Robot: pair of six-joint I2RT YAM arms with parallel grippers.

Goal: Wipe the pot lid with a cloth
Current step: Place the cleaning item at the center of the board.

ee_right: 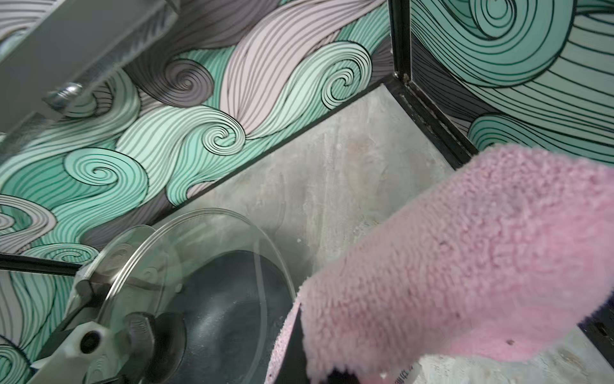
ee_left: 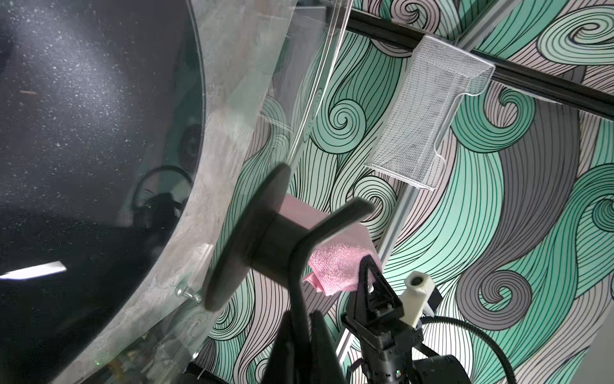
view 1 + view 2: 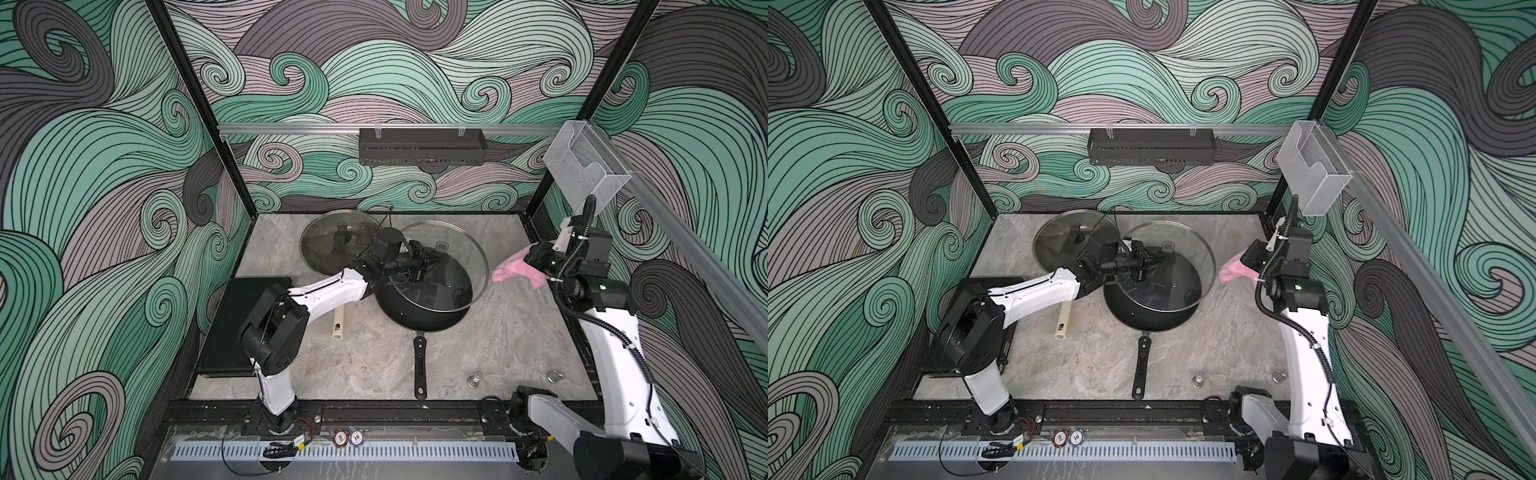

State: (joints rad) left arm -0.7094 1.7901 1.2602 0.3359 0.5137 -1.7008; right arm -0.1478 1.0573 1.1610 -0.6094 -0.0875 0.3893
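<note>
A grey marble-look table (image 3: 365,365) is enclosed by walls printed with green and grey waves.

In both top views, a glass lid (image 3: 461,249) is held tilted above a black pan (image 3: 415,311) at the centre of the frame. The left gripper (image 3: 422,266) is clenched on the lid's knob, judged so that the glass is raised and presented toward the other arm. At the right of the frame a pink cloth (image 3: 513,270) is grasped by the right gripper (image 3: 536,259). Its free end hangs just beside the lid's rim, and whether it touches cannot be told. A second lid (image 3: 328,245) lies on the table to the upper left of the pan, partly covered by the left arm. Wiping is judged already done.

In the left wrist view, the knob (image 2: 262,239) is seen pinched between dark fingers, which are blurred and cut off at the frame edge. The pan is seen only through the glass. The cloth (image 2: 335,266) shows beyond the knob, half hidden by it.

In the right wrist view, the cloth (image 1: 465,266) fills much of the frame and hides the jaws almost entirely, so the grasp is judged from how the cloth is bunched. The lid (image 1: 199,252) is seen beyond it, partly cut off.
</note>
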